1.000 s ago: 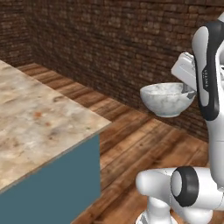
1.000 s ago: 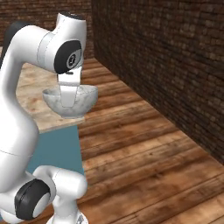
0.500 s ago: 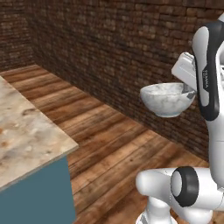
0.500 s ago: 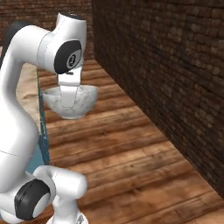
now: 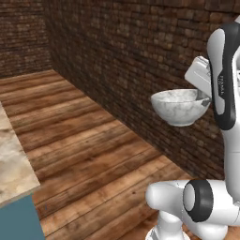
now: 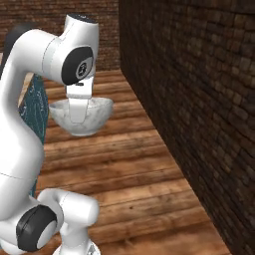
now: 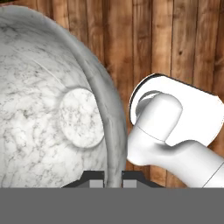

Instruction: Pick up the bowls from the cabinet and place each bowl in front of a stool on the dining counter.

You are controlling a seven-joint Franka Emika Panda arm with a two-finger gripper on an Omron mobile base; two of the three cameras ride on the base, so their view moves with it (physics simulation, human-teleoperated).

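Note:
A grey-white marbled bowl (image 5: 178, 108) hangs upright in the air above the wooden floor, held by its rim. My gripper (image 5: 205, 98) is shut on that rim on the side nearest the arm. In the right base view the bowl (image 6: 99, 117) sits just behind the white hand, where the gripper (image 6: 78, 112) pinches it. In the hand view the bowl (image 7: 43, 109) shows its inside, and the gripper (image 7: 113, 178) has the rim between its two dark tips. A corner of the dining counter (image 5: 14, 168) lies at the lower left. The cabinet and the stools are out of view.
A dark brick wall (image 5: 140, 56) runs close along the right of the arm (image 6: 199, 99). Wooden plank floor (image 5: 84, 154) spreads between the wall and the counter. The counter's teal base (image 6: 40, 99) shows behind the arm.
The whole picture has shifted, so the base has moved: the counter has slid off to the left and the brick wall has come nearer. Arm and bowl keep the same pose.

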